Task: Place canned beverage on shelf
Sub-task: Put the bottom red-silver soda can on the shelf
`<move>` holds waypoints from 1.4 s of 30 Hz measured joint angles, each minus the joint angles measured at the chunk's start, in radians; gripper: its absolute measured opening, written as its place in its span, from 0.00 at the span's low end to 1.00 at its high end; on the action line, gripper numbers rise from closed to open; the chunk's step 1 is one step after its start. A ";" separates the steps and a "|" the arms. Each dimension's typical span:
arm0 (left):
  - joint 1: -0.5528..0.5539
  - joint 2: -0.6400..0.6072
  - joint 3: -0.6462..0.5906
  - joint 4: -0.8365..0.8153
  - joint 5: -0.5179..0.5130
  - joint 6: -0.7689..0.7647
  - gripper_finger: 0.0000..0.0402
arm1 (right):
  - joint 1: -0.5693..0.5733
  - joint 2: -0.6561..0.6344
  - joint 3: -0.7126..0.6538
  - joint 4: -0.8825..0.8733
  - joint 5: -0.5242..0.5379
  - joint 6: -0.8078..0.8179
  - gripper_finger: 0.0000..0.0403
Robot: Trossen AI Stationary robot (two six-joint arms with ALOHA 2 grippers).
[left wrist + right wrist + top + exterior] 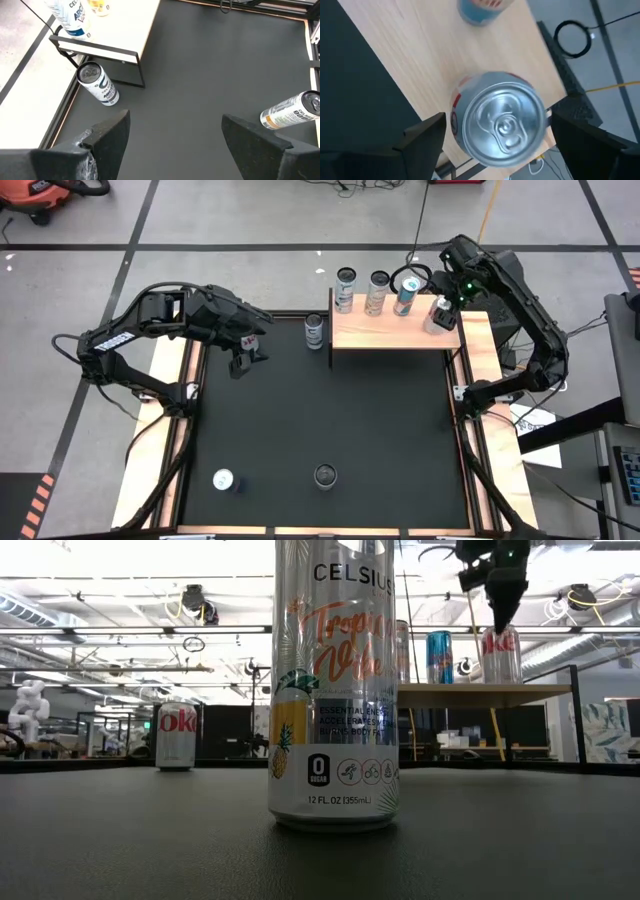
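Closest to the low camera stands a tall Celsius can [335,690], silver with orange script, a pineapple, "0 SUGAR" and "12 FL. OZ (355mL)" at its foot, upright on the black mat [330,430]. Off to one side, a Diet Coke can [177,736] shows its red "oke" lettering. Further back, the left end effector [243,358] hovers over the mat's far left part, fingers spread wide and empty, with a dark-topped can [98,84] standing by the shelf's black leg. Up on the light-wood shelf [390,333] at the counter's far edge sit four cans in a row: a blue one [439,656] among them, and at the right end a silver Coke can [499,119], red "oke" showing. The right end effector [495,135] hangs directly over that can, fingers spread to either side of its top, clear of the metal; the arm reaches in from the far right corner.
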 joint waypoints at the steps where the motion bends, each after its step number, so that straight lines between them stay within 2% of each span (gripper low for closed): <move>1: 0.000 0.000 0.000 0.000 0.000 0.000 0.79 | 0.000 -0.003 0.015 -0.002 0.000 0.006 0.85; 6: 0.000 0.000 0.000 0.000 0.000 0.000 0.79 | 0.001 -0.015 0.090 -0.005 -0.001 0.062 0.85; 16: 0.000 0.000 0.000 0.000 0.000 0.001 0.79 | 0.003 -0.036 0.138 -0.071 0.015 0.329 0.84; 22: 0.000 0.000 0.000 0.000 0.000 0.027 0.79 | 0.004 -0.035 0.137 -0.072 -0.030 0.494 0.77; 26: 0.000 0.000 0.000 0.000 0.000 0.027 0.79 | 0.004 -0.046 0.138 -0.072 -0.074 0.535 0.65; 31: 0.000 0.000 0.000 -0.001 0.000 0.027 0.79 | 0.011 -0.051 0.138 -0.072 -0.157 0.598 0.45; 39: 0.000 0.000 0.000 -0.005 0.000 0.027 0.79 | 0.090 -0.052 0.138 -0.072 -0.158 0.675 0.07; 42: 0.000 0.000 0.000 -0.005 0.000 0.028 0.79 | 0.136 -0.052 0.138 -0.072 -0.159 0.698 0.01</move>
